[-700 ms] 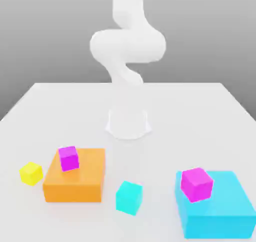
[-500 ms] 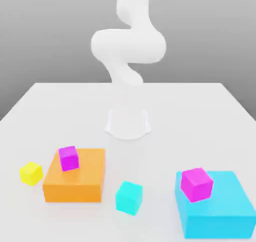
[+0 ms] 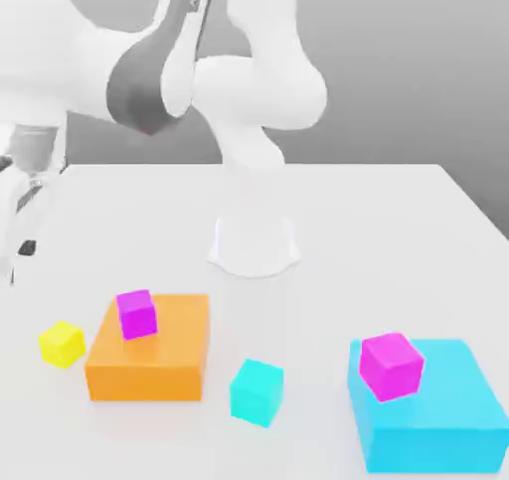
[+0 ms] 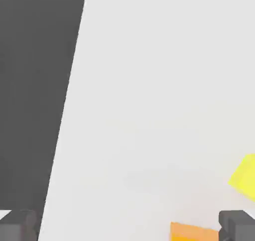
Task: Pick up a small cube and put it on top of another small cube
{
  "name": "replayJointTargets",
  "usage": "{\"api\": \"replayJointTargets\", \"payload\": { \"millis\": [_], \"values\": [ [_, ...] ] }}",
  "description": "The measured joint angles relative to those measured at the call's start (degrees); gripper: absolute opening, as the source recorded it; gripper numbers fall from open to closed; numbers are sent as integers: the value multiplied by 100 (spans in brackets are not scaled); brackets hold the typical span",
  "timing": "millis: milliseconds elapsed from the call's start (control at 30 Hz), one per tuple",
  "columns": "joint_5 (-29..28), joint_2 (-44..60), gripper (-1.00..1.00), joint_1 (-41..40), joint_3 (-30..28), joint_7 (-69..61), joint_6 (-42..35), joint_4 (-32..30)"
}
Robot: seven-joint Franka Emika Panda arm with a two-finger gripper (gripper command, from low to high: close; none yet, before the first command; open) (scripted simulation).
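Sits by itself on the tabletop (image 3: 328, 205), the yellow cube (image 3: 63, 344), just beside the orange block (image 3: 149, 374) at the exterior view's left. Rests on that block, the nearer magenta cube (image 3: 137, 315), a likely target; on the blue block (image 3: 432, 448), the other magenta cube (image 3: 391, 367). Has swung in above, fingers (image 3: 20, 260) spread and empty; probably needs centring over yellow before lowering.
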Motion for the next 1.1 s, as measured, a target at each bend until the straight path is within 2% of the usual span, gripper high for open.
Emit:
{"api": "replayJointTargets", "payload": {
  "millis": [167,367,400,633,833,900,1100],
  "values": [
    [596,876,0,-458,-178,761,519,-398],
    [1092,2091,0,-707,97,627,1455,-261],
    [1113,2269,-100,-745,139,609,1597,-227],
    [1114,2298,-100,-758,152,610,1631,-222],
    [787,1199,-100,-618,-50,856,752,-441],
    [694,921,-100,-343,202,902,438,-378],
    [732,286,-100,1336,1088,791,-479,-24]
  ]
}}
